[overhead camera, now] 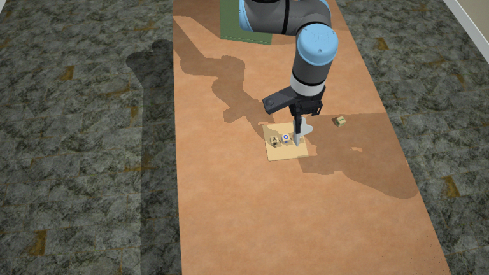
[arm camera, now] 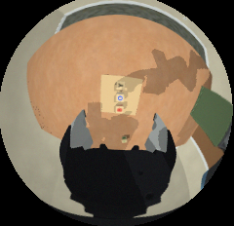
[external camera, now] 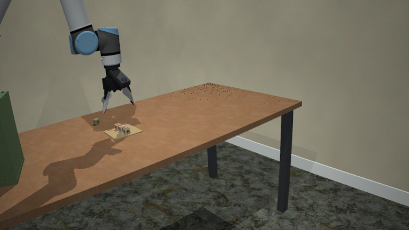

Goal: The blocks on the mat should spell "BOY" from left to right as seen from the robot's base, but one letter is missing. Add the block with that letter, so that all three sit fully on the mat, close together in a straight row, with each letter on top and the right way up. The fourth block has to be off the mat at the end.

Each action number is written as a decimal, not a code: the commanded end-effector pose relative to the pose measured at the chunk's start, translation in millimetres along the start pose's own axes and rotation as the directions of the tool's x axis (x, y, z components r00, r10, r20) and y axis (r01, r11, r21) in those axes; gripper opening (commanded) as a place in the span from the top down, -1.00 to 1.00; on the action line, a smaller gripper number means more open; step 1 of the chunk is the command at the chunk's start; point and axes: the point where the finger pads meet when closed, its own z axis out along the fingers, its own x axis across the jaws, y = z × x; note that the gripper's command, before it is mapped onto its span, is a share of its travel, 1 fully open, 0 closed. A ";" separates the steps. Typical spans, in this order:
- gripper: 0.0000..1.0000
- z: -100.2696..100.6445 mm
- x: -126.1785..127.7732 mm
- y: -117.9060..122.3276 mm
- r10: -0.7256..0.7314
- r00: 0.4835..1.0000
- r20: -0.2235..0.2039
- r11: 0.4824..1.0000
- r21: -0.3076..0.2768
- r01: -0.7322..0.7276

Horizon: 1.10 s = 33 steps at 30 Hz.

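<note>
My arm [overhead camera: 310, 59] has a white upper tube, dark grey joint housings and light blue round end caps, with black rings at the seams. A white collar sits above the black wrist mount, where a dark bracket juts sideways. I see the gripper [external camera: 118, 101] as a black body with two pale grey tapered fingers [external camera: 105, 104].

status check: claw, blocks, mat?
Claw open, empty, raised above the mat. Three blocks in a row on mat: red-letter block, O block, Y block. Green-letter block off mat. Nothing in the way.
</note>
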 end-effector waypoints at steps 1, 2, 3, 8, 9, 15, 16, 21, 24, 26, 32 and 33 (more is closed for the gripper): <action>-1.00 -0.5 -0.5 -0.1 0.000 1.000 0.001 1.000 0.000 0.000; -1.00 -0.5 -0.5 -0.1 0.000 1.000 0.001 1.000 0.000 0.000; -1.00 -0.5 -0.5 -0.1 0.000 1.000 0.001 1.000 0.000 0.000; -1.00 -5.5 -0.5 -0.1 0.000 1.000 0.001 1.000 0.000 0.000; -1.00 -8.0 -0.5 -0.1 0.000 1.000 0.001 1.000 0.000 0.000; -1.00 -23.2 -0.5 -0.1 0.000 1.000 0.001 1.000 0.000 0.000; -1.00 -28.1 -0.5 -0.1 0.000 1.000 0.001 1.000 0.000 0.000; -1.00 -55.1 -0.5 -0.1 0.000 1.000 0.001 1.000 0.000 0.000; -1.00 -70.1 -0.5 -0.1 0.000 1.000 0.001 1.000 0.000 0.000; -1.00 -78.0 -0.5 -0.1 0.000 1.000 0.001 1.000 0.000 0.000; -1.00 -87.4 -0.4 -0.1 0.000 1.000 0.001 1.000 0.000 0.000; -1.00 -88.4 -0.4 -0.1 0.000 1.000 0.001 1.000 0.000 0.000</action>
